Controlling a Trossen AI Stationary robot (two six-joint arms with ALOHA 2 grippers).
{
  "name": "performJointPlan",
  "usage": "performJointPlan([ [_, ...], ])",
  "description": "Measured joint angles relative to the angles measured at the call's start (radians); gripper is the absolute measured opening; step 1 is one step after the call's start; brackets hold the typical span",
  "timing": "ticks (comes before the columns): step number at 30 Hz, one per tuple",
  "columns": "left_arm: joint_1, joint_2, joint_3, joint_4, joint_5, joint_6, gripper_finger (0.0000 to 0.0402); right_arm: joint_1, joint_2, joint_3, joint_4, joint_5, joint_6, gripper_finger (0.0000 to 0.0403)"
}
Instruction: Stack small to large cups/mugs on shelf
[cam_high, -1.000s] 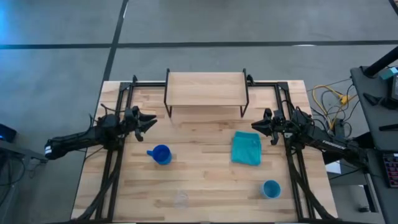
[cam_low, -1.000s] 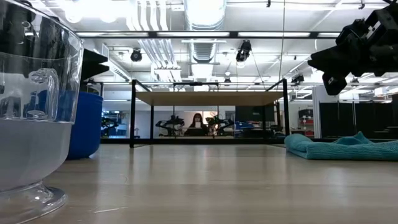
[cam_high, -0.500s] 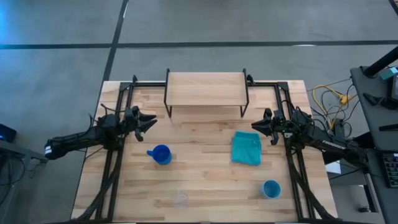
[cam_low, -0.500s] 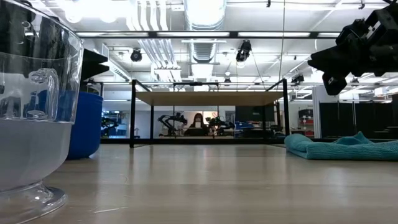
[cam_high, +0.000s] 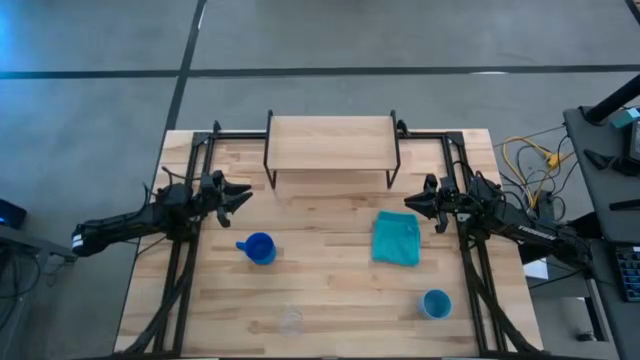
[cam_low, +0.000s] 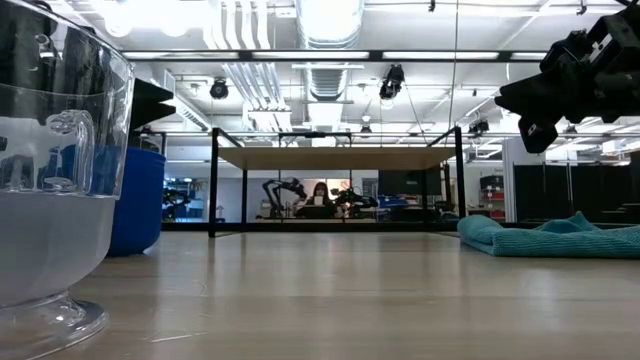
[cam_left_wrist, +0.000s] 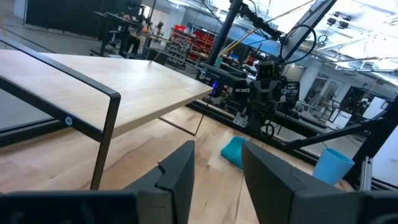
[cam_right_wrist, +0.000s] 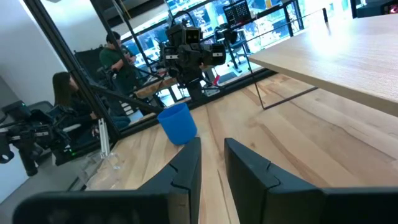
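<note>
The light-wood shelf (cam_high: 330, 143) stands on black legs at the table's far middle. A deep blue mug (cam_high: 259, 248) stands left of centre, its handle toward the left. A clear cup (cam_high: 290, 320) sits near the near edge and looms large in the low view (cam_low: 50, 180). A light blue cup (cam_high: 436, 303) stands at the near right. My left gripper (cam_high: 245, 192) hovers at the table's left, beside the shelf, touching nothing, its fingers a little apart (cam_left_wrist: 217, 180). My right gripper (cam_high: 408, 203) hovers at the right, above the teal cloth's far end, with a narrow gap (cam_right_wrist: 212, 168).
A folded teal cloth (cam_high: 396, 238) lies right of centre, between the shelf and the light blue cup. Black frame rails (cam_high: 180, 270) run along both table sides. Bare wood (cam_high: 330, 290) stretches between the mug and the cloth. People sit beyond the table (cam_right_wrist: 62, 106).
</note>
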Motion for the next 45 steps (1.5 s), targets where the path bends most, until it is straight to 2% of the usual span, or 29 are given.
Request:
performJointPlan([
  [23, 0.0, 0.0, 0.0, 0.0, -0.004, 0.002, 0.0118, 0.0, 0.0, 0.0, 0.031, 0.015, 0.006, 0.0066],
  [30, -0.001, 0.001, 0.0, 0.008, -0.04, 0.003, 0.0118, 0.0, 0.0, 0.0, 0.056, 0.038, 0.093, 0.0066],
  [35, 0.0, 0.004, 0.014, 0.0, -0.05, -0.056, 0.0118, 0.0, 0.001, 0.0, 0.091, 0.151, 0.277, 0.0066],
  [37, 0.0, 0.02, 0.056, -0.015, -0.047, -0.106, 0.0118, 0.0, 0.0, 0.0, 0.122, 0.156, 0.382, 0.0066],
  [39, 0.0, 0.035, 0.11, -0.037, -0.013, -0.091, 0.0118, 0.0, 0.001, 0.0, 0.174, 0.156, 0.475, 0.0066],
  [43, -0.001, 0.1, 0.258, -0.15, 0.078, 0.014, 0.0118, 0.0, 0.01, 0.0, 0.344, 0.158, 0.476, 0.0066],
  [45, -0.001, 0.143, 0.36, -0.247, 0.088, 0.075, 0.0118, 0.0, 0.019, 0.0, 0.432, 0.165, 0.474, 0.0066],
])
